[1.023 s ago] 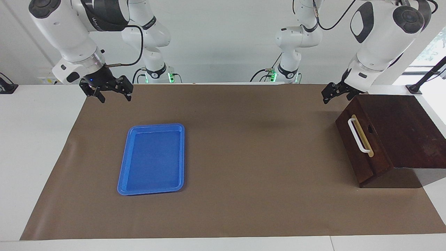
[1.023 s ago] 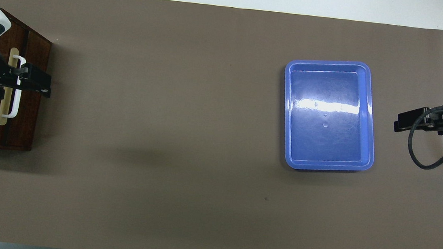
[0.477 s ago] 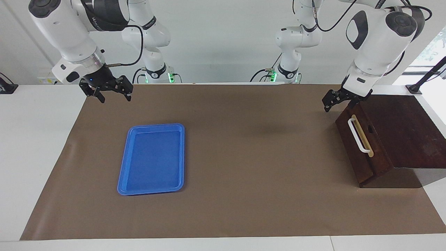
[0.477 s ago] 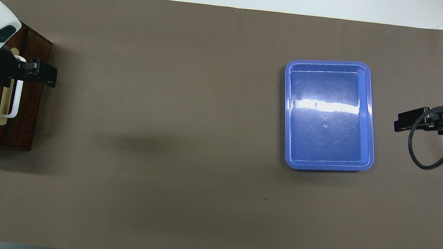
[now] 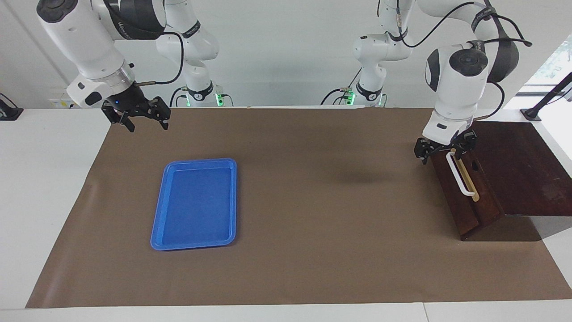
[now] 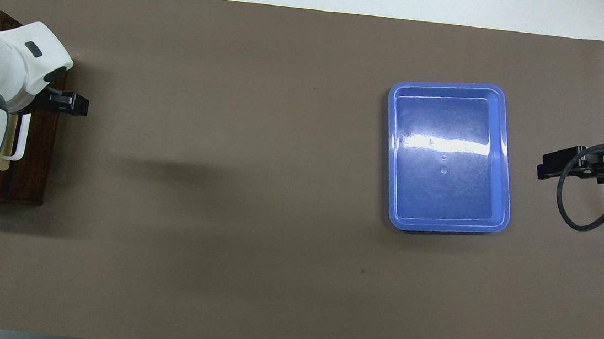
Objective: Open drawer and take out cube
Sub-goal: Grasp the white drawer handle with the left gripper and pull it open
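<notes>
The dark wooden drawer [image 5: 464, 197] is shut in its box at the left arm's end of the table. My left gripper [image 5: 444, 152] is open and about level with the box top, its fingers above the white handle [image 5: 461, 179] and out in front of it. In the overhead view the arm covers most of the drawer [image 6: 31, 165], and one finger of the left gripper [image 6: 59, 103] pokes out. The yellow cube is hidden. My right gripper [image 5: 142, 117] is open and waits in the air over the mat at the right arm's end; it also shows in the overhead view [image 6: 557, 166].
An empty blue tray [image 5: 196, 203] lies on the brown mat [image 5: 313, 223] toward the right arm's end, also in the overhead view [image 6: 450, 156]. The dark box top [image 5: 518, 165] is flat and level.
My left gripper has come down from above the box's corner and turned, so that it now is above the handle and out in front of it. The right arm has not moved.
</notes>
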Action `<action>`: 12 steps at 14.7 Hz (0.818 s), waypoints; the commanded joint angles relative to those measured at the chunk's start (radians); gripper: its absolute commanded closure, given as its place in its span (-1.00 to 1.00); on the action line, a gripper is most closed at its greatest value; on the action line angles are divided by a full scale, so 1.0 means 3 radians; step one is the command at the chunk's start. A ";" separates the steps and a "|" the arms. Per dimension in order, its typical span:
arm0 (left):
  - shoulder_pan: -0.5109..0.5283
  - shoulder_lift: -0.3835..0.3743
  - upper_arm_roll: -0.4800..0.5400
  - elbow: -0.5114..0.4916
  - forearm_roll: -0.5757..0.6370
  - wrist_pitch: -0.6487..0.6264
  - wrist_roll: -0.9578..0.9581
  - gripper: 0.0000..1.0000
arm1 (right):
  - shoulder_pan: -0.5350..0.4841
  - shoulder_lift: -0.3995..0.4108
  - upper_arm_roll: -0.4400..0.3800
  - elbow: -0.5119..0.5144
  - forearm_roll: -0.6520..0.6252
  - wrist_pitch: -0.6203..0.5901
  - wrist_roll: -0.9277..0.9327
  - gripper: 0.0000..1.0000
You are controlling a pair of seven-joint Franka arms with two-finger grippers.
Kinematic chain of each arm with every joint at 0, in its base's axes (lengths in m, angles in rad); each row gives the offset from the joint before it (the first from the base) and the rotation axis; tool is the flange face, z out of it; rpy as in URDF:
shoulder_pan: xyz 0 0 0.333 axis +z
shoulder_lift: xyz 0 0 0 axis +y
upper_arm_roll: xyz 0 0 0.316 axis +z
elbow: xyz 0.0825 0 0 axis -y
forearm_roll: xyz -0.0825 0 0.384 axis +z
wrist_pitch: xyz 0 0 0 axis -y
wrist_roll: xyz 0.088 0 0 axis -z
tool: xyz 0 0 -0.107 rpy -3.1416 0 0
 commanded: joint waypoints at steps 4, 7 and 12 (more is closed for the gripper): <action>0.0076 0.0169 0.0025 -0.0240 0.0361 0.0476 0.0174 -1.00 | -0.0050 -0.0035 0.0037 -0.0024 0.0055 0.0038 -0.0038 -1.00; 0.0295 0.0189 0.0025 -0.0318 0.0377 0.0742 0.0332 -1.00 | -0.0056 -0.0041 0.0037 -0.0018 0.0055 0.0033 -0.0043 -1.00; 0.0347 0.0154 0.0025 -0.0583 0.0372 0.0942 0.0323 -1.00 | -0.0050 -0.0041 0.0037 -0.0013 0.0055 0.0038 -0.0058 -1.00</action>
